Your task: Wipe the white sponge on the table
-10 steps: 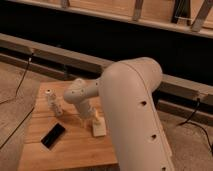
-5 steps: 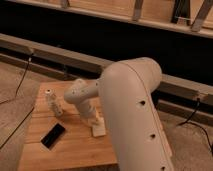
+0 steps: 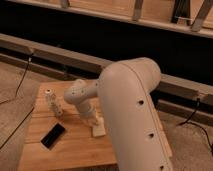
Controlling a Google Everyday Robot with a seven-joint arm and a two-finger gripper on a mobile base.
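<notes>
Right now the robot's bulky pale arm [image 3: 131,107] fills the near right of the view and bends down toward the wooden counter [image 3: 75,152]. Its gripper [image 3: 94,123] sits low over the counter's middle, pointing down and meeting the top of the white sponge [image 3: 99,132], which lies flat on the planks just right of centre. Whether the gripper grasps the sponge or only presses on it, and how wide it stands, cannot be told. A small whitish bottle [image 3: 53,104] stands upright toward the far left of the counter, well apart from the sponge. A flat black slab [image 3: 52,135] lies nearer, by the near left corner, angled across the planks. A dark cable [image 3: 22,75] trails over the floor on the left
</notes>
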